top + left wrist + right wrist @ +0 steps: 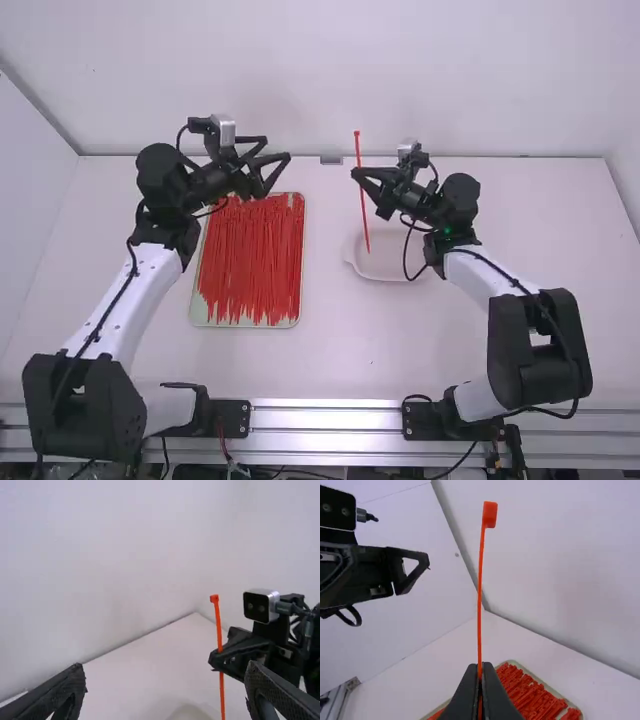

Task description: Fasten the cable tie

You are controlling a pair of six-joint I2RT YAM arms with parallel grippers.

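Red cable tie (361, 205) stands upright above the table (400, 335), pinched at mid-length between the fingers of the right gripper (360, 179). Left gripper (274, 159) hovers over the far end of the tray (301, 262) of ties, fingers spread wide, empty.

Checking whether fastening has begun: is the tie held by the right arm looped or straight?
Straight. The cable tie stands upright in the shut right tool, head free at the top, tail hanging below, no loop.

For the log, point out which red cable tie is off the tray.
The cable tie pinched upright in the right gripper, head end up; the other ties lie flat in a heap on the tray.
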